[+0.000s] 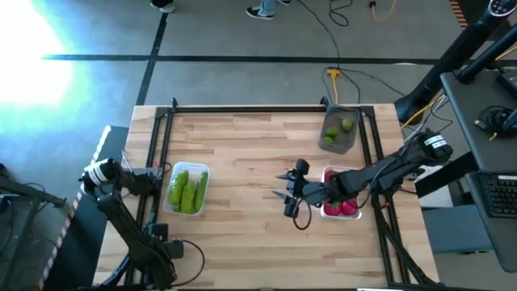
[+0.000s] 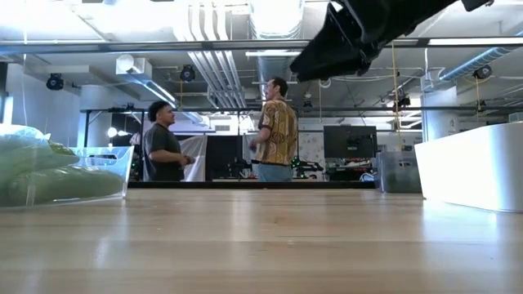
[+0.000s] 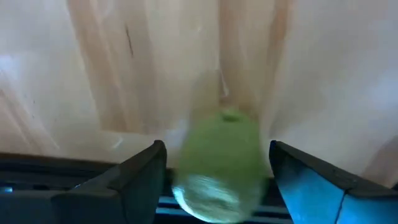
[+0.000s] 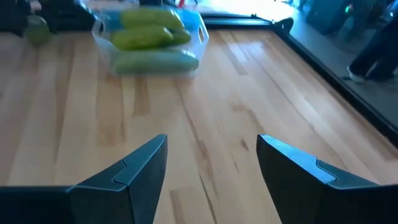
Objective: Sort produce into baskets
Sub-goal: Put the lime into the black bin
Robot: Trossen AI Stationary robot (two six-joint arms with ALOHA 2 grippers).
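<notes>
You have three baskets on the table [image 1: 242, 162]: a clear one [image 1: 188, 190] near the left edge, a dark grey one [image 1: 339, 131] at the far right corner, and a clear one [image 1: 343, 202] at the right, partly under the right arm; count three cucumbers [image 1: 187, 192] in the left basket, three limes [image 1: 346, 124] in the grey basket, and red tomatoes [image 1: 346, 208] in the right basket, their number hidden by the arm.

Your left gripper [image 3: 214, 171] sits at the table's left edge beside the cucumber basket, its fingers pinching a lime [image 3: 217, 165] between them; that makes four limes in all. Your right gripper [image 1: 284, 186] hangs over the middle of the table, fingers spread with nothing between them.

The broad middle of the table, between the left basket and the right gripper, is bare wood with open room; a dark frame runs along the far edge and both sides, and the baskets all sit just inside it.

Only the wrist views show you the held lime; the high view hides it. The right wrist view shows the cucumber basket across the bare wood. The low view shows the cucumbers at its left, a clear basket wall at its right, the right arm overhead, and two people [image 2: 274, 131] standing in the room behind.
</notes>
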